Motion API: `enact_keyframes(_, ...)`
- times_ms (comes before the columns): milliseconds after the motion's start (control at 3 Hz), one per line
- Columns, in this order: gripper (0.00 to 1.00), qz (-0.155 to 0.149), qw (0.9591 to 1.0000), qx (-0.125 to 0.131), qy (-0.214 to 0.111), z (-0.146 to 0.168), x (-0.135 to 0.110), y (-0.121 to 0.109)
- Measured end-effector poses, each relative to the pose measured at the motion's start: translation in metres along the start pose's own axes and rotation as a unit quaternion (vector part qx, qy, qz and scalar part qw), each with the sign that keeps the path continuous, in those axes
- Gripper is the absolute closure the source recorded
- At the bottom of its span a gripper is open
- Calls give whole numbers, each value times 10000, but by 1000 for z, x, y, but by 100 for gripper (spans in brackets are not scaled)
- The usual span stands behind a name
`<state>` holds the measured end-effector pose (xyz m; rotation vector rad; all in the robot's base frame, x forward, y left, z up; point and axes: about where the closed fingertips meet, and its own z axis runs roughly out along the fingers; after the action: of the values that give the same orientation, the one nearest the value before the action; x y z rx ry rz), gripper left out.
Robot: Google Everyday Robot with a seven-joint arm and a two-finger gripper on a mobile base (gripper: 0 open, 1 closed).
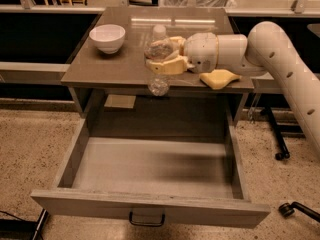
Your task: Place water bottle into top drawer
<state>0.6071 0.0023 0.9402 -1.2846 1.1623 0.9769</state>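
Note:
The water bottle (159, 59) is clear with a white cap. It stands upright in my gripper (165, 56), above the front edge of the tabletop (100, 69). The yellowish fingers (167, 66) close around its middle, and its base hangs just past the table edge. My white arm reaches in from the right. The top drawer (150, 171) is pulled fully open below, its pale bottom mostly bare, with a small dark handle (146, 219) on its front.
A white bowl (107, 37) sits at the table's back left. A yellow sponge-like object (219, 78) lies on the table's right front. A paper (119, 101) lies in the drawer at its back left. Chair casters (282, 155) stand at the right.

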Motion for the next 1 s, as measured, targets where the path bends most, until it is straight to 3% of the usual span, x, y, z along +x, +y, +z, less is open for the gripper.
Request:
enact_keyframes(333, 100, 273, 9994, 20, 209, -14, 20, 23)
enact_keyframes(667, 100, 837, 9899, 794, 830, -47, 74, 37)
enact_keyframes(1000, 100, 975, 9857, 1078, 847, -61, 108, 42)
